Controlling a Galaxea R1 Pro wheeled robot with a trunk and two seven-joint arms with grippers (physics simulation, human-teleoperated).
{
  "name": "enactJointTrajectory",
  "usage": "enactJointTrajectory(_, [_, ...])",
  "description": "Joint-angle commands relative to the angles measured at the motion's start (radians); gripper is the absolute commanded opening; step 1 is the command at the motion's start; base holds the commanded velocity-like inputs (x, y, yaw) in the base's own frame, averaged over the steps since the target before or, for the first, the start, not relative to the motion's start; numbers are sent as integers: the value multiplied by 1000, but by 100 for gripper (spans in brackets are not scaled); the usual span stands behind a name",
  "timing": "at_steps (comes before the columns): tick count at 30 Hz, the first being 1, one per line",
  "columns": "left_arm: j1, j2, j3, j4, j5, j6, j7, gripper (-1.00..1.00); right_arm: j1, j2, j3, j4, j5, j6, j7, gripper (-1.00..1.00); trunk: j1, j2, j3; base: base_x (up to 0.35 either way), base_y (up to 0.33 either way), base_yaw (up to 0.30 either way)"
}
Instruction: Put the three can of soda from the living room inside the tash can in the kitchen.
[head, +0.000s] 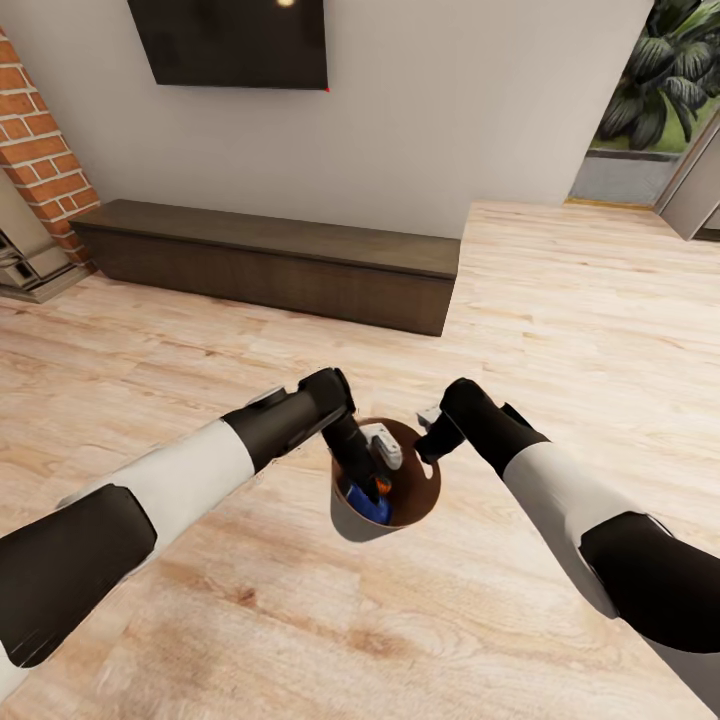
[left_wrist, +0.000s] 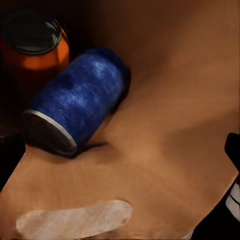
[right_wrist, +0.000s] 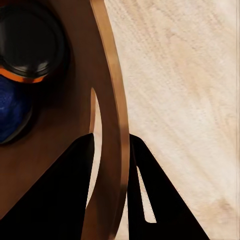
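Two soda cans lie inside the tapered trash can (head: 352, 522), pale grey outside and coppery brown within, held above the light wood-plank floor (head: 560, 320) of the living room. The dark blue can (left_wrist: 75, 100) rests on its side against the bin's inner wall, touching the bright orange can (left_wrist: 35, 47), whose dark top faces the left wrist camera. From the head view the blue can (head: 372, 511) shows low in the bin with a sliver of orange (head: 382, 487) just above it.

The left arm reaches down into the bin; whether its jaws are open or closed cannot be told, since the left gripper (head: 365, 470) is sunk among the cans. The right gripper (right_wrist: 111, 185) has its jaws closed on the bin's rim (right_wrist: 107, 65), one black finger (right_wrist: 55, 185) inside the wall and the other outside it, over the plank floor.

Beyond the arms, a long low dark wood cabinet (head: 270, 250) stands against the pale wall beneath a black wall-mounted screen (head: 240, 40). A brick fireplace (head: 35, 160) edges the scene at one side; at the other, leafy green plants (head: 665, 70) show through an opening.
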Motion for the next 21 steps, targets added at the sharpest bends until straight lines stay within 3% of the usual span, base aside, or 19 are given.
enactJointTrajectory(1, [0,32,21,-43,3,0,-3,100,0,-2,-3,0,-36,11,16,-100,0,0,0,0,0,0])
enactJointTrajectory(4, [0,79,90,-113,6,0,-7,100,0,-5,-3,0,-34,11,25,-100,0,0,0,0,0,0])
enactJointTrajectory(5, [1,111,152,-157,7,0,-10,100,0,-6,-4,0,-33,11,29,-100,0,0,0,0,0,0])
enactJointTrajectory(9, [1,179,262,-232,8,0,-17,100,1,-7,-4,0,-32,11,33,-100,0,0,0,0,0,0])
enactJointTrajectory(10, [1,216,297,-268,11,0,-27,100,0,-7,-3,0,-31,11,34,-100,0,0,0,0,0,0])
enactJointTrajectory(13, [2,283,331,-326,17,0,-73,100,1,-7,-3,0,-31,11,35,-100,0,0,0,0,0,0])
enactJointTrajectory(14, [2,332,360,-365,25,0,-119,100,1,-7,-3,1,-31,11,35,-100,0,0,0,0,0,0])
enactJointTrajectory(16, [2,380,406,-398,33,0,-163,100,1,-8,-3,1,-31,11,35,-100,0,0,0,0,0,0])
enactJointTrajectory(18, [3,425,463,-419,38,0,-197,100,1,-8,-3,1,-31,11,36,-100,0,0,0,0,0,0])
enactJointTrajectory(19, [14,463,521,-431,41,0,-220,100,1,-9,-3,1,-31,11,36,-100,0,0,0,0,0,0])
enactJointTrajectory(21, [35,493,579,-436,41,0,-233,100,1,-9,-3,1,-32,11,37,-100,0,0,0,0,0,0])
